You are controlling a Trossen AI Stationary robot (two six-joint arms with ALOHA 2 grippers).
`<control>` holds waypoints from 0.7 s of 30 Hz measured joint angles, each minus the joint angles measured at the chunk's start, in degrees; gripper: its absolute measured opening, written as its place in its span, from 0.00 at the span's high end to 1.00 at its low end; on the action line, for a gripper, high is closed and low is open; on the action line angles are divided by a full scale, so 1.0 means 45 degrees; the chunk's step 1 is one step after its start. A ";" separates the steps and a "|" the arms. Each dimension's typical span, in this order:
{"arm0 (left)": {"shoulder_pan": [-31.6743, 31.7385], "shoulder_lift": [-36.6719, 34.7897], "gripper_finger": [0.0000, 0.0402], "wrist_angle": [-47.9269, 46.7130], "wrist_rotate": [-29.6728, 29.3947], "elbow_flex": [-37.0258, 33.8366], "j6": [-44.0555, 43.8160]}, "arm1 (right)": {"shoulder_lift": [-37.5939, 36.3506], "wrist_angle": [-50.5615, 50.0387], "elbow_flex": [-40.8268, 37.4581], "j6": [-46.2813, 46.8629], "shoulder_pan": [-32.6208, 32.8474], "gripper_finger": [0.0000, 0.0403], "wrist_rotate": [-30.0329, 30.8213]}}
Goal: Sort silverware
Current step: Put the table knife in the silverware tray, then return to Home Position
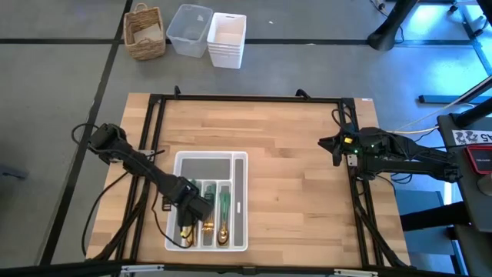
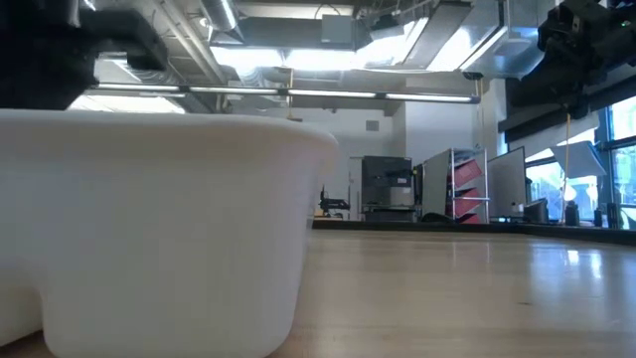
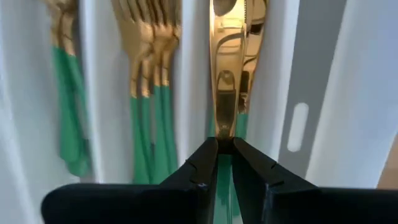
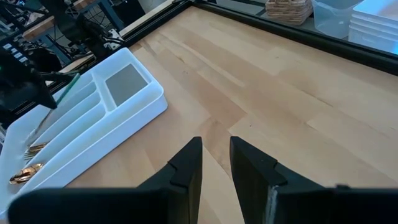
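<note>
Gold-bladed knife [image 3: 231,68], stiff, light and likely slippery, pinched by left gripper [image 3: 225,163] at its green handle over tray [image 1: 240,201]; right gripper [image 4: 216,163] idles, jaws slightly apart.

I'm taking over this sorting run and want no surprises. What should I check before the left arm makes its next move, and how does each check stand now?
1. Left gripper closed on a knife by its green handle: ok.
2. Knife lined up over the tray slot that already holds knives: ok.
3. Forks lying in their own neighbouring slot, apart from the knives: ok.
4. Right gripper parked away from the tray, over bare table: ok.
5. Silverware left on the table outside the tray: none seen, ok.
</note>
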 joint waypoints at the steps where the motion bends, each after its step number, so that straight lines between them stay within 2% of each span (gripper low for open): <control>1: 0.0000 0.0000 0.92 0.0120 0.0000 -0.0177 -0.0113 | 0.0002 0.0000 -0.0004 -0.0003 0.0005 0.79 -0.0003; 7: 0.0005 0.0000 0.92 0.1463 -0.0039 -0.0985 -0.0798 | 0.0000 0.0005 -0.0004 0.0000 0.0005 0.79 0.0000; 13: 0.0010 0.0000 0.82 0.2304 -0.0482 -0.1052 -0.3469 | 0.0000 0.0005 -0.0004 0.0000 0.0000 0.79 0.0000; 17: 0.0006 0.0000 0.75 0.2283 -0.0636 -0.1052 -0.3637 | 0.0000 0.0005 -0.0004 0.0000 0.0000 0.79 0.0000; 21: 0.0000 0.0000 0.72 0.2111 -0.0635 -0.1052 -0.3125 | 0.0000 0.0005 -0.0004 -0.0002 0.0002 0.79 0.0000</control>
